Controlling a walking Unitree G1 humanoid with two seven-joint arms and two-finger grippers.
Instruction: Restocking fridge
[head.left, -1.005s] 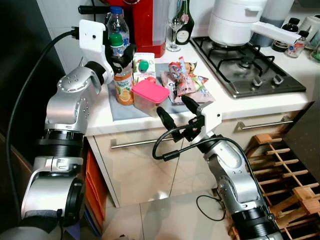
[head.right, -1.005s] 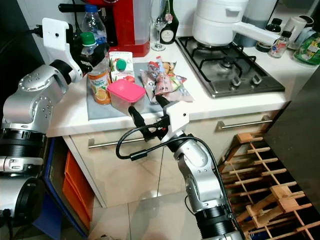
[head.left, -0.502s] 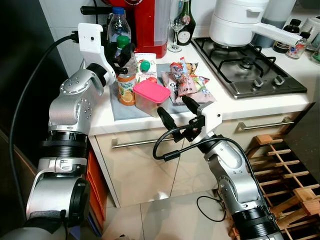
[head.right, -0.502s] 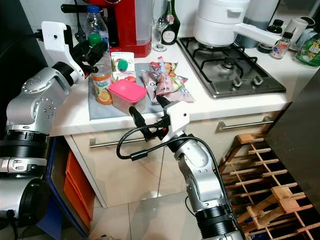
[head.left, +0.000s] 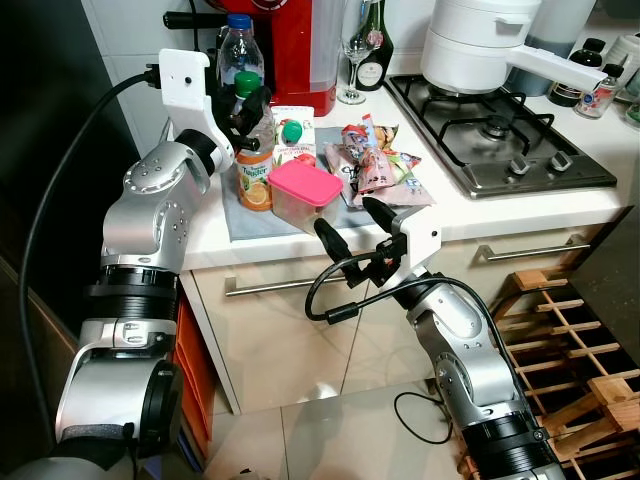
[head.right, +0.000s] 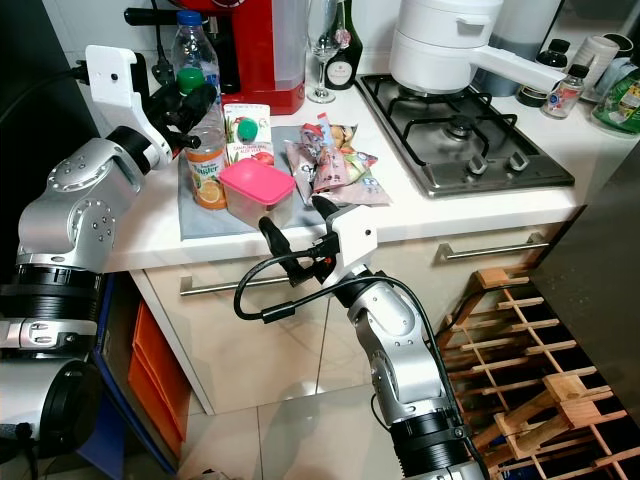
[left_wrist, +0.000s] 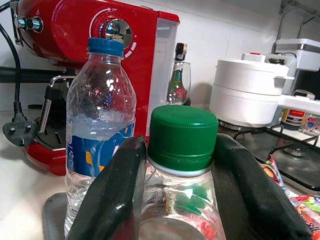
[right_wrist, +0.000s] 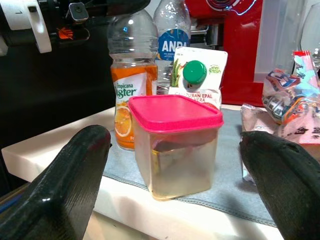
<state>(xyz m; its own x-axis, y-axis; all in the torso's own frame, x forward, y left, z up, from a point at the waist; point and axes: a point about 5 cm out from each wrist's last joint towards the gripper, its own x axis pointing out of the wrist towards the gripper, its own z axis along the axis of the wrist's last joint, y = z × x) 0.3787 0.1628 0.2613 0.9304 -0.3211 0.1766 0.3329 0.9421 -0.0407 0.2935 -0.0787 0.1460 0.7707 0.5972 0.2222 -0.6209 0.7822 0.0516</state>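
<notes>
Head views: your left gripper (head.left: 245, 105) is up at the counter (head.left: 560, 205), fingers clamped on the neck of the juice bottle (head.left: 253, 170), just under its green cap (head.left: 247, 82). Bottle stands upright on a grey mat (head.left: 250, 218), w/ a water bottle (head.left: 236, 45) just behind it and a red coffee machine (head.left: 290, 45) beyond. Beside the juice: a carton (head.left: 292, 135), a tub (head.left: 303, 197) w/ pink lid in front of it, snack packets (head.left: 378, 165) next along the mat. Your right gripper (head.left: 356, 224) is just off the counter edge, above the top, in front of the tub, fingers spread wide, holding nothing. Hob (head.left: 500, 140) w/ white pot (head.left: 478, 45) sits further to the right; wine rack (head.left: 570, 350) down on the floor. Left wrist view: both fingers (left_wrist: 115, 200) press the bottle neck either side, cap (left_wrist: 182, 137) between their tips; water bottle (left_wrist: 100, 130) and coffee machine (left_wrist: 75, 45) close behind, pot (left_wrist: 245, 100) further off. Right wrist view: fingers (right_wrist: 70, 165) wide apart, tub (right_wrist: 175, 145) centred between them but not touched; juice bottle (right_wrist: 131, 90) and carton (right_wrist: 197, 75) behind it, packets (right_wrist: 290, 105) to one side.
</notes>
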